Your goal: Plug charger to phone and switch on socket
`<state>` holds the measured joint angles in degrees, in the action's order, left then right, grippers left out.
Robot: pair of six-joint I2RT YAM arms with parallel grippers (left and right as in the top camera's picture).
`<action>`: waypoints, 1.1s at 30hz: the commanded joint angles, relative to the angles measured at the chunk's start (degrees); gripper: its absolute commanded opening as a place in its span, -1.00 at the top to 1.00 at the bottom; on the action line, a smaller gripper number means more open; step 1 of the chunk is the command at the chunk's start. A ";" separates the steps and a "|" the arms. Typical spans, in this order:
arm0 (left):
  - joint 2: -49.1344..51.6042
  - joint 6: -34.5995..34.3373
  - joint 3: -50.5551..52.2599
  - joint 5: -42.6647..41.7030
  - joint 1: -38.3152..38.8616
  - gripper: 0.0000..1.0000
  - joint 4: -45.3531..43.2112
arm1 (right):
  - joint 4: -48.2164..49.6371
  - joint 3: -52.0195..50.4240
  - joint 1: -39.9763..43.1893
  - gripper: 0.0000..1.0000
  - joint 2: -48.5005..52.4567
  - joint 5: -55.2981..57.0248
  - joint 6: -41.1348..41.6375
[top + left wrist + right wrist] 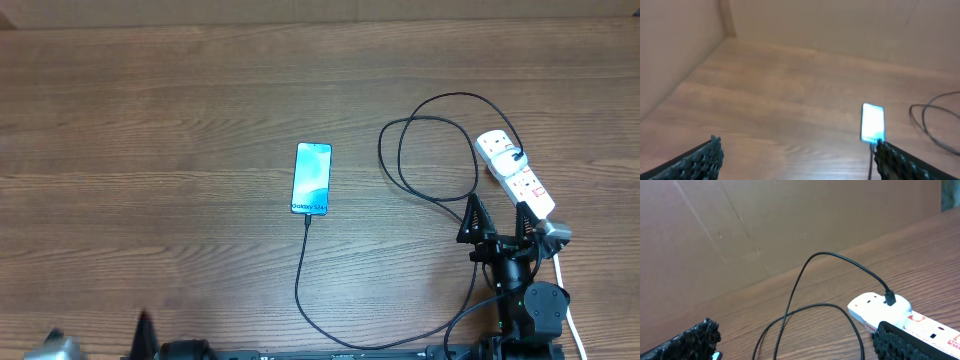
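The phone (312, 179) lies flat mid-table, its light blue screen up; it also shows in the left wrist view (873, 123). The black charger cable (300, 290) runs from the phone's near end, loops right (420, 130) and ends in a plug in the far end of the white socket strip (513, 170). The strip also shows in the right wrist view (890, 311) with the cable (795, 295). My right gripper (497, 210) is open, empty, just near of the strip's near end. My left gripper (797, 152) is open and empty, high at the front left.
A brown cardboard wall stands behind the table (765, 225) and at the left (675, 45). The strip's white cord (565, 300) runs toward the front right beside the right arm. Bare wooden tabletop (150, 150) lies left of the phone.
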<state>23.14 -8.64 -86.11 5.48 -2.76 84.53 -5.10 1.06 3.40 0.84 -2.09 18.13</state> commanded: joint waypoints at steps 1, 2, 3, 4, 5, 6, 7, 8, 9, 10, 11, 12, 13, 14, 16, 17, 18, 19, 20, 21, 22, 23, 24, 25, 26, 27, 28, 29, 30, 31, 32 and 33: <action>-5.64 -0.98 10.62 -4.35 -0.20 -1.00 -5.99 | 0.42 -0.61 -0.35 -1.00 -0.68 0.52 -0.44; -7.74 -0.96 14.43 -5.16 -0.22 -1.00 -8.92 | 0.42 -0.61 -0.35 -1.00 -0.68 0.52 -0.44; -10.27 -0.98 19.04 -5.70 -0.22 -1.00 -12.50 | 0.42 -0.61 -0.35 -1.00 -0.68 0.52 -0.44; -12.39 -0.96 23.10 -6.25 -0.22 -0.99 -15.67 | 0.42 -0.61 -0.35 -1.00 -0.68 0.52 -0.44; -14.43 -0.76 27.21 -6.78 -0.22 -1.00 -18.86 | 0.42 -0.61 -0.35 -1.00 -0.68 0.52 -0.42; -16.59 -0.79 32.06 -7.10 -0.24 -0.99 -22.73 | 0.42 -0.61 -0.35 -1.00 -0.68 0.52 -0.44; -18.51 -0.76 37.00 -7.50 -0.26 -0.99 -26.86 | 0.42 -0.61 -0.35 -1.00 -0.68 0.52 -0.44; -19.96 -0.76 41.09 -7.82 -0.28 -0.99 -30.40 | 0.42 -0.61 -0.35 -1.00 -0.68 0.52 -0.44; -21.18 -0.79 45.13 -8.26 -0.28 -0.99 -34.05 | 0.42 -0.61 -0.35 -1.00 -0.68 0.52 -0.44; -22.36 -0.76 49.70 -9.11 -0.33 -1.00 -38.40 | 0.42 -0.61 -0.35 -1.00 -0.68 0.50 -0.44; -23.02 -0.79 53.40 -9.99 -0.31 -1.00 -42.21 | 0.42 -0.61 -0.35 -1.00 -0.68 0.52 -0.42; -22.88 -0.79 57.07 -10.40 -0.31 -0.99 -46.47 | 0.42 -0.61 -0.35 -1.00 -0.68 0.52 -0.44; -22.67 -0.76 60.24 -11.32 -0.26 -0.99 -50.40 | 0.42 -0.61 -0.35 -1.00 -0.68 0.52 -0.44; -22.69 -0.76 63.80 -11.69 -0.20 -0.99 -55.21 | 0.42 -0.61 -0.35 -1.00 -0.68 0.52 -0.42; -22.93 -0.72 70.18 -12.57 -0.20 -0.99 -64.48 | 0.42 -0.61 -0.35 -1.00 -0.68 0.52 -0.42; -22.93 -0.59 72.83 -12.61 -0.20 -0.99 -68.50 | 0.42 -0.61 -0.35 -0.99 -0.68 0.52 -0.44; -22.93 -0.57 75.65 -12.59 -0.20 -0.99 -72.65 | 0.42 -0.61 -0.35 -1.00 -0.68 0.52 -0.44; -22.93 -0.57 78.07 -12.59 -0.20 -0.99 -76.28 | 0.42 -0.61 -0.35 -1.00 -0.68 0.52 -0.44; -22.93 -0.57 79.84 -12.59 -0.20 -0.99 -78.90 | 0.42 -0.61 -0.35 -1.00 -0.68 0.52 -0.44; -22.93 -0.48 81.33 -12.57 -0.20 -0.99 -80.98 | 0.42 -0.61 -0.35 -1.00 -0.68 0.52 -0.44; -22.93 0.13 82.68 -12.55 -0.20 -0.99 -82.68 | 0.42 -0.61 -0.35 -1.00 -0.68 0.52 -0.44; -22.93 0.94 83.62 -12.55 -0.20 -0.99 -83.73 | 0.42 -0.61 -0.35 -1.00 -0.68 0.52 -0.44; -22.93 1.66 84.43 -12.48 -0.20 -0.99 -84.70 | 0.42 -0.61 -0.35 -1.00 -0.68 0.52 -0.44; -22.93 2.64 85.22 -12.26 -0.20 -0.99 -85.79 | 0.42 -0.61 -0.35 -0.99 -0.68 0.52 -0.44; -22.93 3.56 85.74 -11.89 -0.20 -0.99 -86.62 | 0.42 -0.61 -0.35 -1.00 -0.68 0.52 -0.44; -22.93 4.26 85.90 -11.39 -0.20 -0.99 -86.66 | 0.42 -0.61 -0.35 -1.00 -0.68 0.52 -0.44; -22.95 5.42 85.85 -10.47 -0.20 -0.99 -86.44 | 0.42 -0.61 -0.35 -1.00 -0.68 0.52 -0.42; -22.95 6.34 85.85 -9.88 -0.20 -0.99 -86.03 | 0.42 -0.61 -0.35 -1.00 -0.68 0.52 -0.44; -22.95 7.02 85.85 -9.77 -0.20 -0.99 -85.18 | 0.42 -0.61 -0.35 -1.00 -0.68 0.52 -0.44; -22.95 7.39 85.85 -9.79 -0.17 -0.99 -82.29 | 0.42 -0.61 -0.35 -1.00 -0.68 0.52 -0.44; -22.95 7.37 85.85 -9.84 -0.17 -0.99 -80.35 | 0.42 -0.61 -0.35 -1.00 -0.68 0.50 -0.44; -22.93 6.95 85.85 -9.62 0.02 -0.99 -80.39 | 0.42 -0.61 -0.35 -1.00 -0.68 0.52 -0.44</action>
<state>0.80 -4.08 -0.64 -5.28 -2.76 3.14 -5.08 1.06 3.33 0.84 -2.09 17.98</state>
